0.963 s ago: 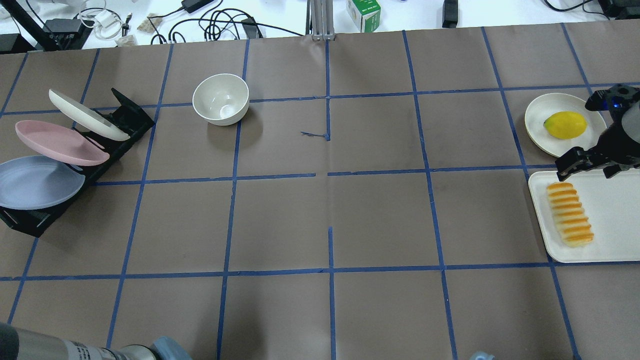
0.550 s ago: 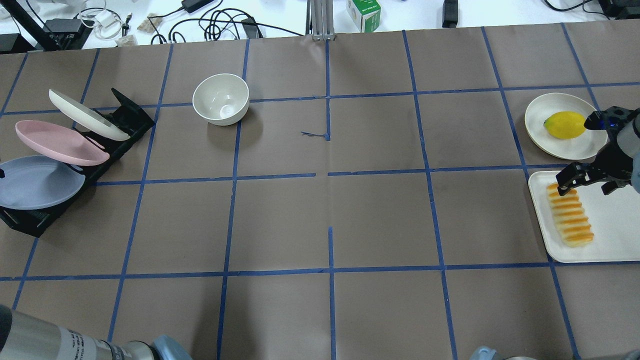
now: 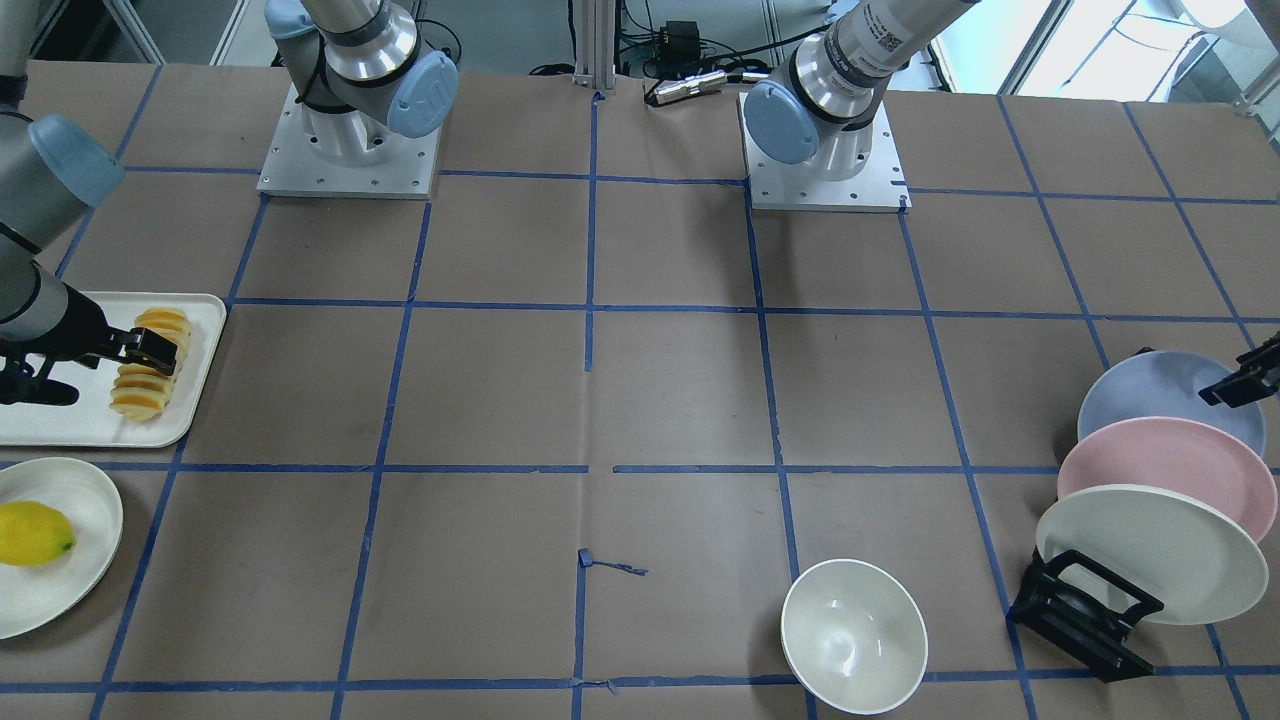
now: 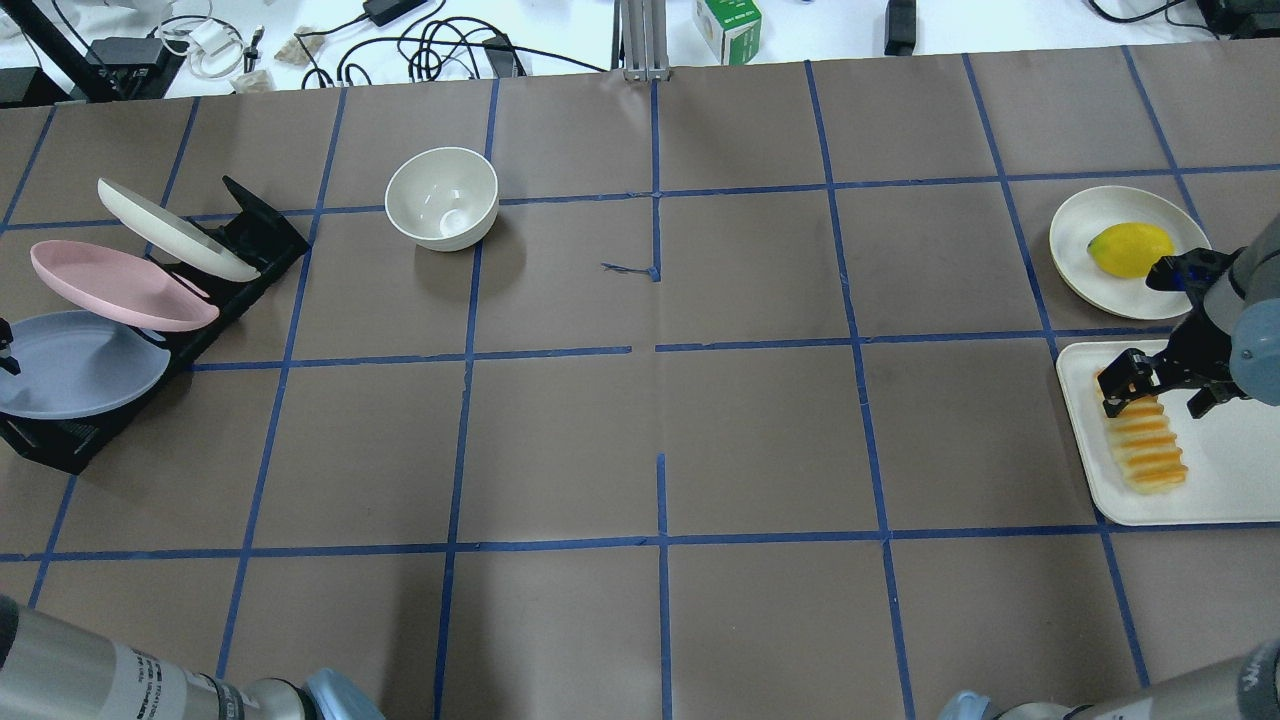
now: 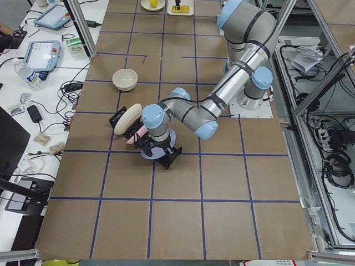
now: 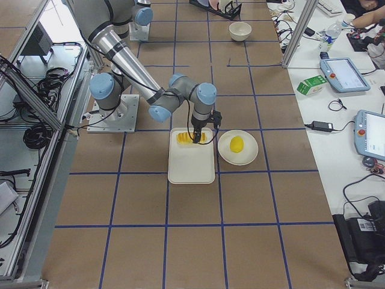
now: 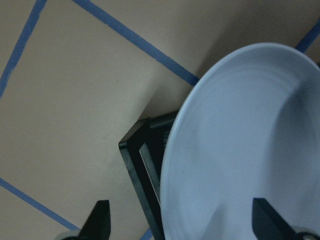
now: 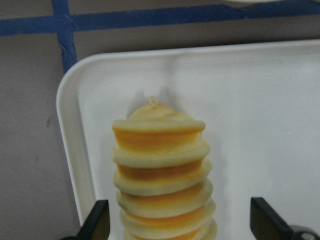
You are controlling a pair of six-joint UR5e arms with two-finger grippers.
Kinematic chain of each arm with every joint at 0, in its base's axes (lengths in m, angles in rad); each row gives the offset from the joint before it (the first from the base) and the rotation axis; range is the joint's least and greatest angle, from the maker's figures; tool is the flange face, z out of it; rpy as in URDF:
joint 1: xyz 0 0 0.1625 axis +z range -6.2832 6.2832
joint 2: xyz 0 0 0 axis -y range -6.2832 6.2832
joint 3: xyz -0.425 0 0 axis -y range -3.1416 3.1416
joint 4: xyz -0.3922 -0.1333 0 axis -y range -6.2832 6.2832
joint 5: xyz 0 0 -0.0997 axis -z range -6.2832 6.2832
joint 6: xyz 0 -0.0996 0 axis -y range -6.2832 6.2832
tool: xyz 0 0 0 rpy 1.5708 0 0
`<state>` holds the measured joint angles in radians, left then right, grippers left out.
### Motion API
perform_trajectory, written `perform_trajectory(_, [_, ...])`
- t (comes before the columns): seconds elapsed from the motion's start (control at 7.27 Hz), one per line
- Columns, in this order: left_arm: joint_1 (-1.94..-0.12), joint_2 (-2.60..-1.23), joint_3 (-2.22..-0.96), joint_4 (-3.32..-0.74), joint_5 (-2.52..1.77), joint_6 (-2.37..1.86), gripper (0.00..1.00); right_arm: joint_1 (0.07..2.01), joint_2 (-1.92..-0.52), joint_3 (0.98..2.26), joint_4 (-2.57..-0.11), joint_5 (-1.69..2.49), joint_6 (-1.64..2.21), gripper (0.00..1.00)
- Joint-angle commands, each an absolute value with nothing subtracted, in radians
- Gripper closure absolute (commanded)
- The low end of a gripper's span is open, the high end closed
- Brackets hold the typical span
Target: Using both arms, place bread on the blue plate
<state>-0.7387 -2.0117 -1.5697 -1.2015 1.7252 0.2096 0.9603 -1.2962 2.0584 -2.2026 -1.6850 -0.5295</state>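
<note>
Bread [image 4: 1143, 440] at frame right on white tray [image 4: 1230, 480], long axis top-to-bottom; right hand [image 4: 1158, 395] spread wide over its upper end. Lemon [image 4: 1130, 250] just above tray. Left hand [image 7: 182, 225] wide, straddling rim of racked blue plate [image 4: 70, 365], far left.

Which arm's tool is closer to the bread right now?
Right. The right tool is open over the bread on the white tray; the left tool is far across the table, at the blue plate.
</note>
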Motion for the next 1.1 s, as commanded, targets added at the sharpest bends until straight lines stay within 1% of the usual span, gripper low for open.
perform_trajectory(0.0, [-0.738,-2.013,-1.565,-1.203,1.781,0.207,0.81,0.960,-1.279,2.059,-2.204,-1.687,-0.519,0.14])
perform_trajectory(0.14, [-0.736,-2.008,-1.559,-1.203,1.786,0.209,0.91,0.960,-1.279,2.060,-2.201,-1.686,-0.505,0.61])
perform_trajectory(0.28, [-0.736,-2.003,-1.557,-1.203,1.786,0.210,0.92,0.960,-1.285,2.060,-2.189,-1.684,-0.505,0.87])
perform_trajectory(0.41, [-0.736,-1.988,-1.557,-1.206,1.789,0.210,0.93,0.960,-1.293,2.060,-2.181,-1.686,-0.505,1.00])
perform_trajectory(0.55, [-0.736,-1.985,-1.552,-1.212,1.792,0.213,1.00,0.960,-1.298,2.051,-2.174,-1.686,-0.505,1.00])
perform_trajectory(0.83, [-0.736,-1.976,-1.552,-1.230,1.805,0.227,1.00,0.966,-1.345,2.001,-2.088,-1.686,-0.503,1.00])
perform_trajectory(0.96, [-0.738,-1.962,-1.552,-1.248,1.828,0.271,1.00,0.971,-1.368,1.941,-1.997,-1.675,-0.503,1.00])
